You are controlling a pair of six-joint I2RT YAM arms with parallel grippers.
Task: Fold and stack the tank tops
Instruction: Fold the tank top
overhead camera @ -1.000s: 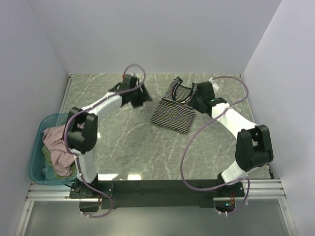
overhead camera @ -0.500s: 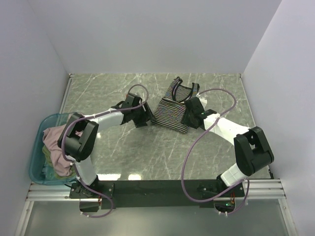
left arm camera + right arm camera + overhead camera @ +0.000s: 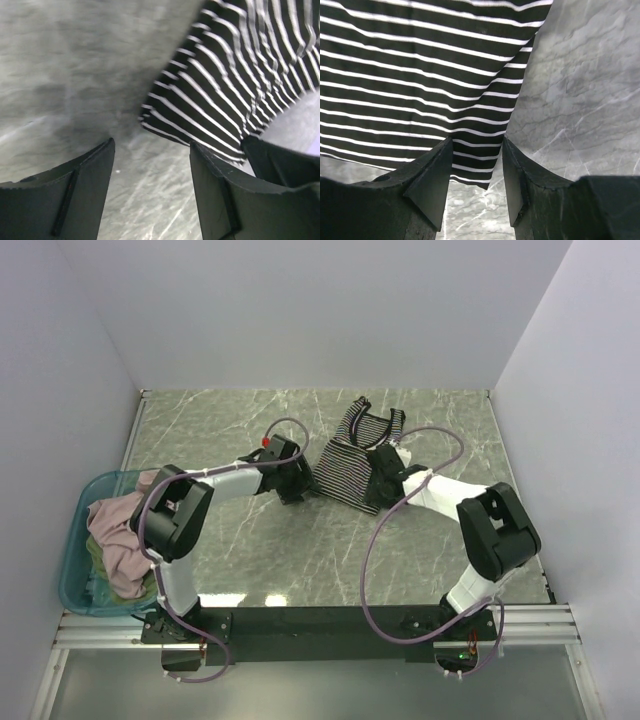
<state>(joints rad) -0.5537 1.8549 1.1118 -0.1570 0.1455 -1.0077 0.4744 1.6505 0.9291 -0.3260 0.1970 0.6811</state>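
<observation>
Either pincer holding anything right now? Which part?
Nothing held. Left pincer open beside a near corner of the striped tank top; right pincer open over the other.

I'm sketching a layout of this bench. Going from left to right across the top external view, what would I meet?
teal tub → left tool → striped tank top → right arm's elbow

No writing, label, brand, number or sign can be read in any view. The striped tank top (image 3: pixel 345 462) shows only stripes. A tiny red spot (image 3: pixel 265 441) on the left arm (image 3: pixel 225 478) may be a marking, too small to tell.
</observation>
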